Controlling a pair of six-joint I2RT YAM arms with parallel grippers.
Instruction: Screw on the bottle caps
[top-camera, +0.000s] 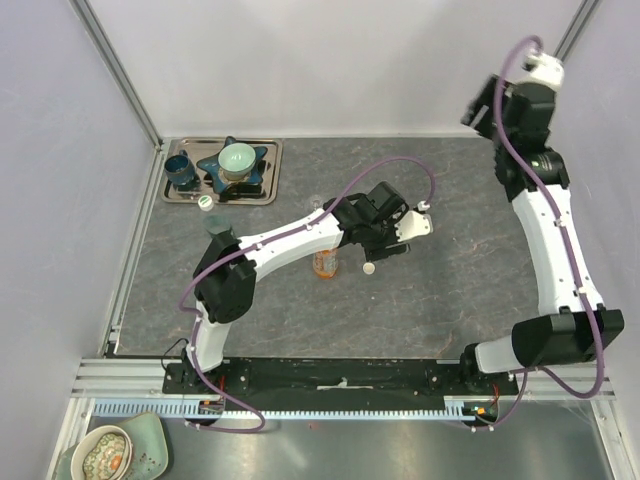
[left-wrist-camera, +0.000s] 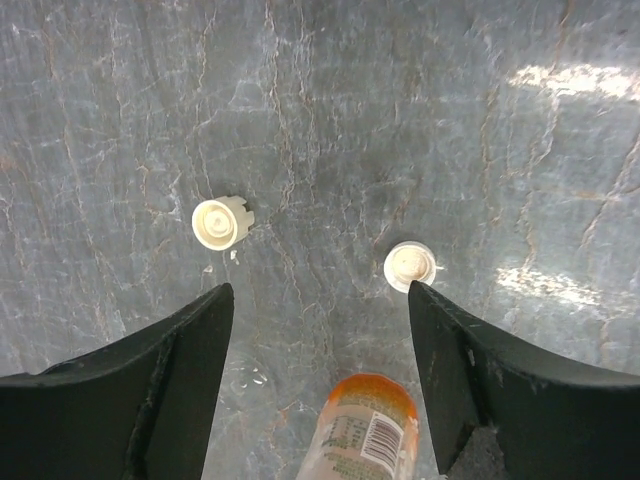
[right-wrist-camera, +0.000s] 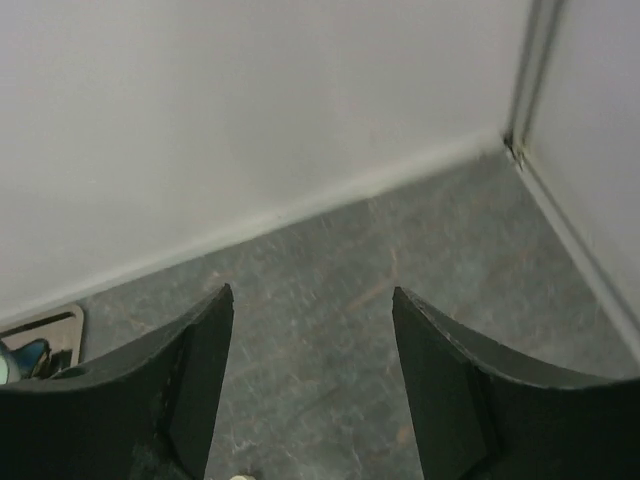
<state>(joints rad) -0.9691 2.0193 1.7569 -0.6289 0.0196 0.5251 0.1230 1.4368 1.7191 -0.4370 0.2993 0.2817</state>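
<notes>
The orange bottle (top-camera: 325, 262) stands uncapped mid-table, under my left arm; in the left wrist view it (left-wrist-camera: 365, 430) sits low between the fingers. Two white caps lie on the table beyond it, one ahead on the left (left-wrist-camera: 221, 222) and one by the right fingertip (left-wrist-camera: 410, 266). In the top view they are at front (top-camera: 369, 268) and back (top-camera: 425, 206). My left gripper (top-camera: 388, 248) hovers above them, open and empty. A greenish clear bottle (top-camera: 215, 225) and a third cap (top-camera: 204, 202) are by the tray. My right gripper (top-camera: 480, 105) is raised at the back right, open and empty. The smaller clear bottle is hard to make out.
A metal tray (top-camera: 270, 170) at the back left holds a dark blue cup (top-camera: 181, 170) and a pale green bowl (top-camera: 238, 158) on a blue star-shaped dish. White walls close the back and both sides. A patterned bowl (top-camera: 105, 455) sits below the table's front rail.
</notes>
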